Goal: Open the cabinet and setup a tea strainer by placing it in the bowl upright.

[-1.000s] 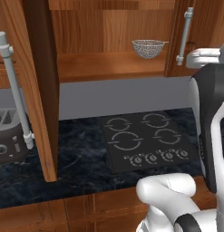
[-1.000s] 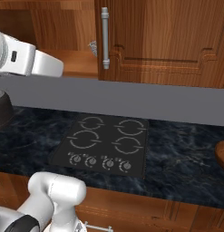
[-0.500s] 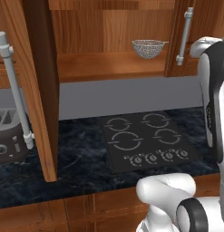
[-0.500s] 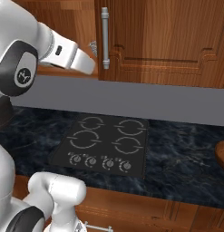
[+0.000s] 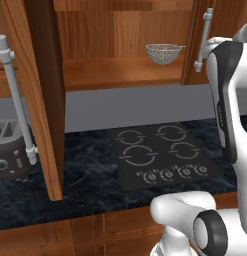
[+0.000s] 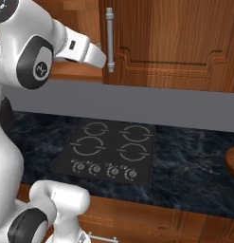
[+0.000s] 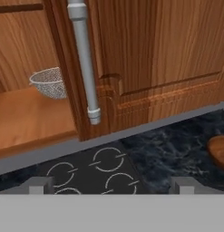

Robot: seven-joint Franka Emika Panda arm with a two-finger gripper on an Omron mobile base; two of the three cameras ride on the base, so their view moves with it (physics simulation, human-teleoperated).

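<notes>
Jaws spread wide and empty, the gripper [image 7: 109, 186] faces the cabinet's right door handle [image 7: 85, 61], so it should move forward, grip that handle and pull the door open, with the tea strainer [image 7: 49, 83] sitting on the shelf [image 5: 120, 75] of the open cabinet [image 5: 40, 95].
</notes>
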